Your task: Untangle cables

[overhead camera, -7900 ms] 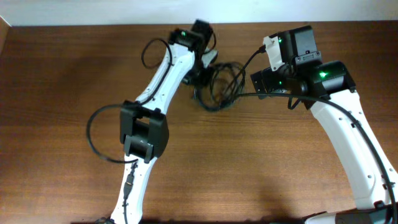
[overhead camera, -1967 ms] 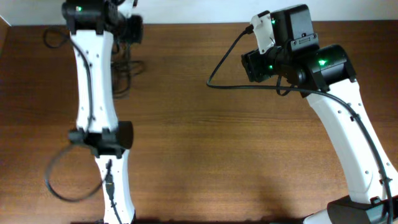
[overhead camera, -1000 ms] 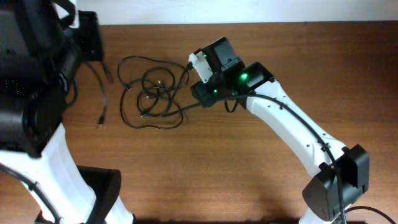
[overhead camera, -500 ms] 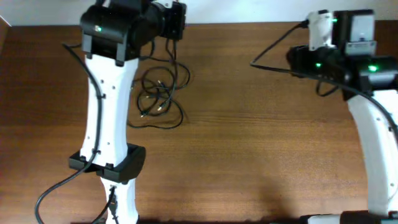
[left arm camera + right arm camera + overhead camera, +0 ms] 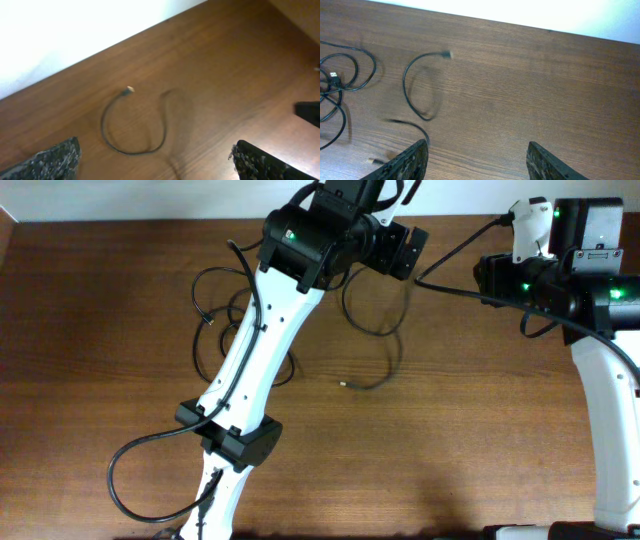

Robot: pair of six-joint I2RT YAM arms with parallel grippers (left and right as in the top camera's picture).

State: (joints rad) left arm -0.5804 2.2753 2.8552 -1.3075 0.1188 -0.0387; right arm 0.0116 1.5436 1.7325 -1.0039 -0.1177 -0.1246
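Observation:
A tangle of thin black cables (image 5: 212, 320) lies at the left of the table, partly hidden under my left arm; the right wrist view shows it at its left edge (image 5: 340, 75). One cable (image 5: 378, 330) lies apart as a loose loop, its plug end (image 5: 345, 383) toward the middle; it also shows in both wrist views (image 5: 132, 145) (image 5: 412, 95). My left gripper (image 5: 400, 250) (image 5: 155, 162) hangs above that loop, open wide, with nothing between its fingers. My right gripper (image 5: 488, 275) (image 5: 477, 162) stands open over bare wood to the right, holding nothing.
The table's far edge meets a white wall (image 5: 200, 200) just behind both grippers. My left arm (image 5: 250, 350) stretches across the tangle. Thick arm cables hang at the front left (image 5: 120, 470) and beside the right gripper (image 5: 450, 275).
My left gripper has swung from the upper left to the top centre and opened. One cable now lies apart, right of the tangle. The right arm has moved up and to the right.

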